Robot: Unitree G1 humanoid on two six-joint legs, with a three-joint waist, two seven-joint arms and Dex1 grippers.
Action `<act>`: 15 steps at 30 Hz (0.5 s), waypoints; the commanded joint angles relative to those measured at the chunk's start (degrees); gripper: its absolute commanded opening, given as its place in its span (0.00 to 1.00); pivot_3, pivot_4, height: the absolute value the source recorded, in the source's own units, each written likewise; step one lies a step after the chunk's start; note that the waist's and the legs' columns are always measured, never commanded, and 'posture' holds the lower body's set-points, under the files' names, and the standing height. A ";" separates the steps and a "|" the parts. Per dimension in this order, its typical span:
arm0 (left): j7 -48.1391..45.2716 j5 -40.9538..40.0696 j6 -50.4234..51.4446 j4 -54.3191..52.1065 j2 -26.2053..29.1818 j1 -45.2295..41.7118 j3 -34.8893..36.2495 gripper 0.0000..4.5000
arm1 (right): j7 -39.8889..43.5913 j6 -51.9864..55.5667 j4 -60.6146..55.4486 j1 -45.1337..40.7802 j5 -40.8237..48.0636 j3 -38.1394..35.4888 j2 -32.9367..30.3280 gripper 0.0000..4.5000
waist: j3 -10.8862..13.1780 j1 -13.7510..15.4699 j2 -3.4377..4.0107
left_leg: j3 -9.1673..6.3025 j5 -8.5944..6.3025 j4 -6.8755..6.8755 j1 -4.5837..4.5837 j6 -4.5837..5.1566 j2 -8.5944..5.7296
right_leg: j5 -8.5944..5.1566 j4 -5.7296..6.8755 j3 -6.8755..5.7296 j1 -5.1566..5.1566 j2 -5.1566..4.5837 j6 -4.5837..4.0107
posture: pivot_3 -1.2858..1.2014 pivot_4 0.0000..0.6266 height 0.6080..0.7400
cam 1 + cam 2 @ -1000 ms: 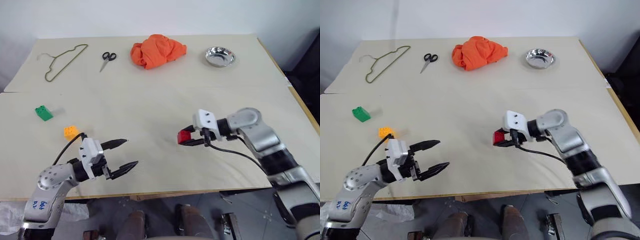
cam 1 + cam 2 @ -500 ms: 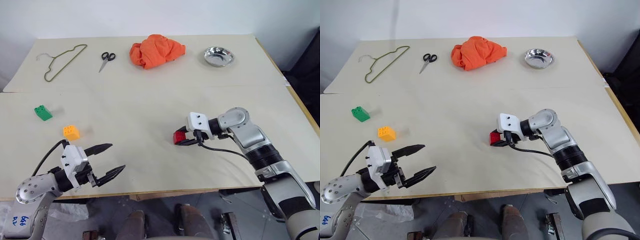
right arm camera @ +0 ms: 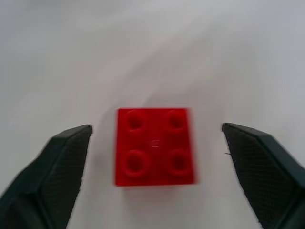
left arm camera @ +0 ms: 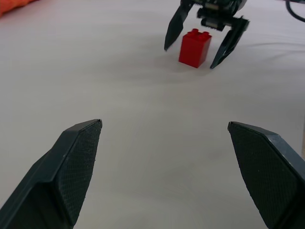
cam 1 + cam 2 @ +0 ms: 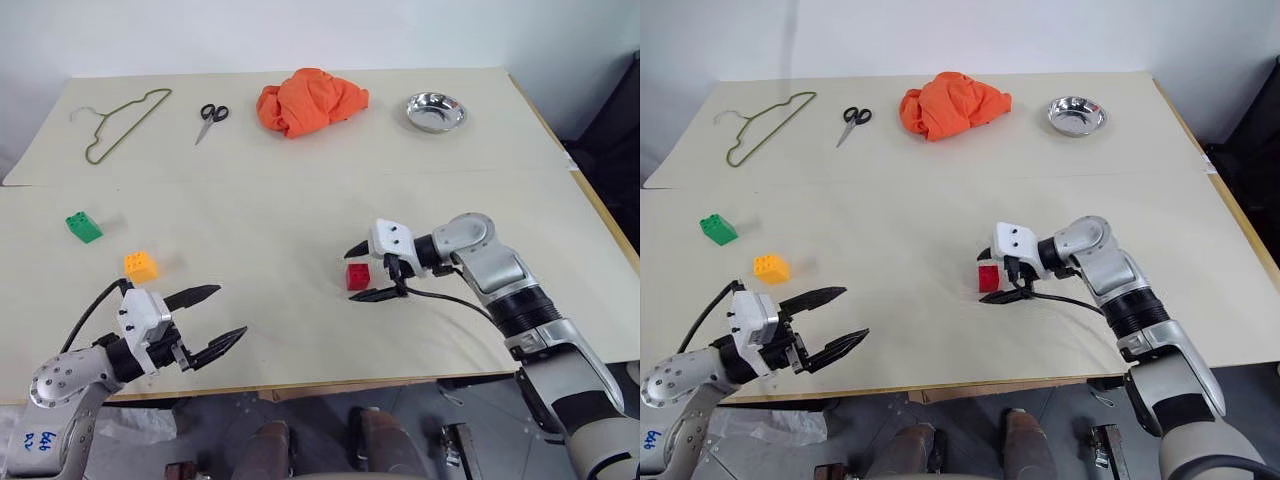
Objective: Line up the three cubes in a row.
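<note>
The red cube (image 5: 358, 277) stands on the table (image 5: 300, 220) right of centre, studs up. My right gripper (image 5: 352, 274) is open around it, one finger on each side with a gap to both, as the right wrist view shows the red cube (image 3: 155, 146). The yellow-orange cube (image 5: 141, 266) and the green cube (image 5: 84, 226) rest apart on the left side of the table. My left gripper (image 5: 230, 311) hangs open and empty near the front edge, just right of the yellow-orange cube, facing the red cube (image 4: 195, 47).
Along the far side lie a wire hanger (image 5: 122, 122), scissors (image 5: 210, 120), a crumpled orange cloth (image 5: 310, 100) and a steel bowl (image 5: 435, 111). Bare table stretches between the two grippers and behind the cubes.
My right gripper has opened and let go of the red cube, which now stands free on the table. My left arm drew back toward the front-left, away from the red cube.
</note>
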 commanded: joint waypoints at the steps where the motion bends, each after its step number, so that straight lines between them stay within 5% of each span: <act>1: 4.24 -1.66 -2.46 -2.09 -3.11 3.00 6.01 1.00 | 2.92 -2.57 -5.53 0.67 6.84 -6.07 -1.28 0.99 | 0.00 0.03 0.00 | 0.00 0.00 -0.01 0.00 0.00 0.00 | 0.00 -0.01 0.00 0.00 0.00 0.00 | 0.52 0.24 1.00; 9: 12.97 -4.75 -8.47 3.52 -14.45 13.56 22.30 1.00 | 4.74 2.53 -19.44 11.18 27.33 -18.34 1.72 0.99 | 0.01 0.12 -0.02 | 0.00 -0.05 -0.03 0.00 0.05 0.04 | 0.00 -0.09 0.00 0.05 0.00 0.00 | 0.52 0.24 1.00; 15: 19.43 -14.35 -8.12 10.61 -21.73 17.77 33.46 1.00 | 1.82 -8.96 -21.51 24.97 26.34 -25.28 2.86 0.99 | 0.01 0.73 -0.16 | 0.04 -0.18 -0.03 0.15 0.15 0.05 | 0.00 -0.35 0.05 0.25 -0.02 0.00 | 0.52 0.24 1.00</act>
